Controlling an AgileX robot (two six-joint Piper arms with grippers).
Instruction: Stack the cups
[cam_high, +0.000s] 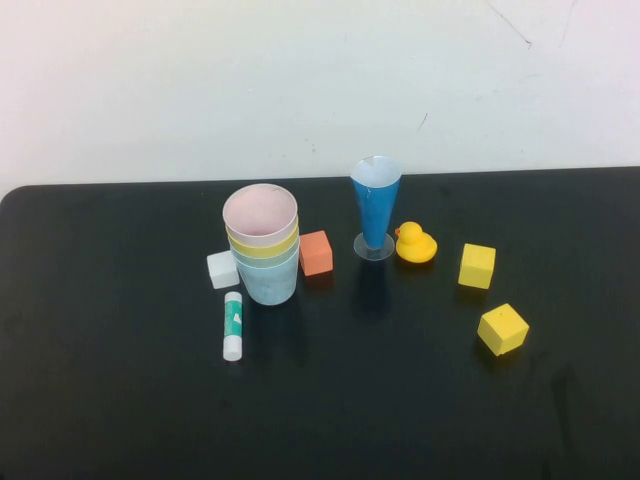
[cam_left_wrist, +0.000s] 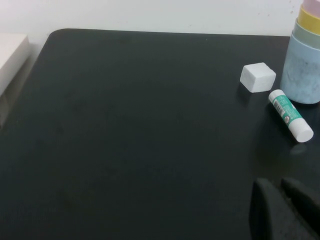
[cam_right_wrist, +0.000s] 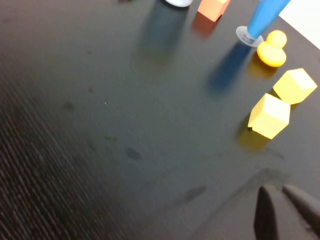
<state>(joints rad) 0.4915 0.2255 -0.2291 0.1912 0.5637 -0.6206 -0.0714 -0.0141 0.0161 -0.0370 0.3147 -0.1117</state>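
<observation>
On the black desk in the high view, the four cups already stand nested in one upright stack left of centre: light blue outermost at the bottom, then pale green, yellow, and pink on top. A white cube sits just beside it on the left, an orange cube just on its right, and a glue stick lies in front. Neither arm shows here. The stacking looks finished, so the sound move is to keep both arms back, well clear of the light, easily tipped tower. The cups are smooth, tapered thin plastic; the blue cone glass on its clear foot is tall and narrow, the duck rounded and glossy, the two yellow cubes matte with soft edges. From the left wrist, the left pincer appears as dark fingers in the corner, set nearly together and empty, well above bare desk, apart from the glue stick, white cube and the stack at the frame's edge. From the right wrist, the right pincer likewise shows two dark fingers close together, gripping nothing, well away from the closer yellow cube, with the duck and the glass foot beyond.
</observation>
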